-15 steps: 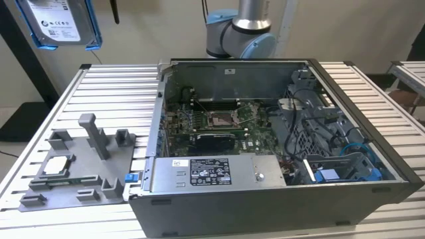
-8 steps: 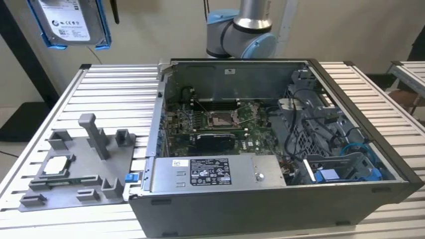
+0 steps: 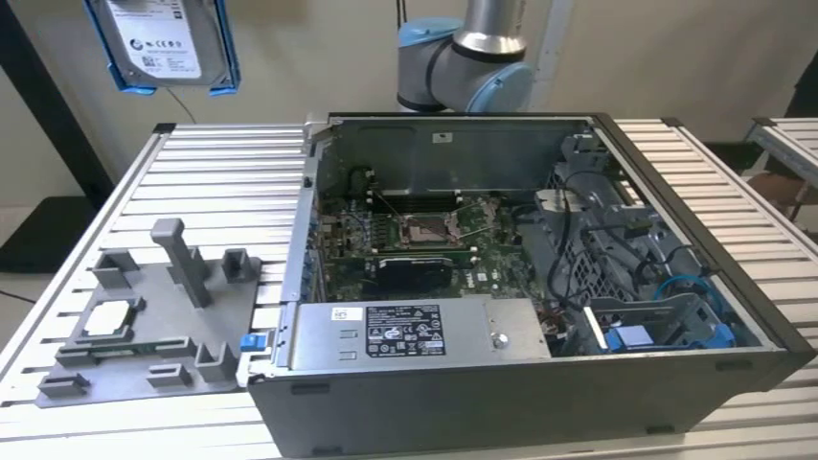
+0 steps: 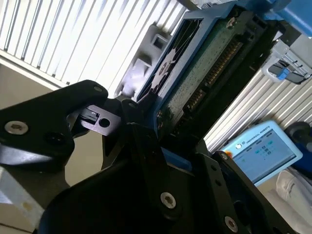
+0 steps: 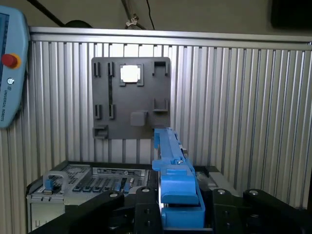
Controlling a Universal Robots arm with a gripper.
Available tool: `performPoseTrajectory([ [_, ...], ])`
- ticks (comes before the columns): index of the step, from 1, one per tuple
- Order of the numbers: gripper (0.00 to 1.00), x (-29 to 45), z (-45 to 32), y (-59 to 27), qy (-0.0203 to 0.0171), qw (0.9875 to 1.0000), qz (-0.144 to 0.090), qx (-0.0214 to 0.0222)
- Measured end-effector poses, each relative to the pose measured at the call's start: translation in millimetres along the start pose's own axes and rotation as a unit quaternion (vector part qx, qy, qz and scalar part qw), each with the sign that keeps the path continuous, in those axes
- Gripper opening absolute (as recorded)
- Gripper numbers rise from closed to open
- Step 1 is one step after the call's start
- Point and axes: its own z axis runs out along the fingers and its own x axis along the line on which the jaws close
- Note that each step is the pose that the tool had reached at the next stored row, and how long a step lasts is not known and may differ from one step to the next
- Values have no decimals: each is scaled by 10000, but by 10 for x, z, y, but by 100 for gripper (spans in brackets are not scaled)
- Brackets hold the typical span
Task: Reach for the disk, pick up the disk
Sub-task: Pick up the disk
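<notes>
The flat silver-grey metal disk with a white label and blue plastic bracket [image 3: 167,43] hangs high at the exterior view's far left, above the slatted aluminium table [image 3: 217,182]. The black gripper [image 5: 180,207] clamps it edge-on by the bracket. A firm, centred hold and a level wrist should guard against slipping.

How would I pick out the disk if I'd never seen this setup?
Start at the open computer case on the slatted table. Above the table's far corner, on the exterior view's left, the disk hangs in the air. It is flat silver-grey metal with a white label and blue edges, unlike the grey fixture plate below.
</notes>
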Motion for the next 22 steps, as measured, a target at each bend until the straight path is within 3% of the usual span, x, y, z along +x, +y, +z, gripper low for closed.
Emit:
performPoseTrajectory([
  [22,0,9,19,-686,0,10000,0,-21],
])
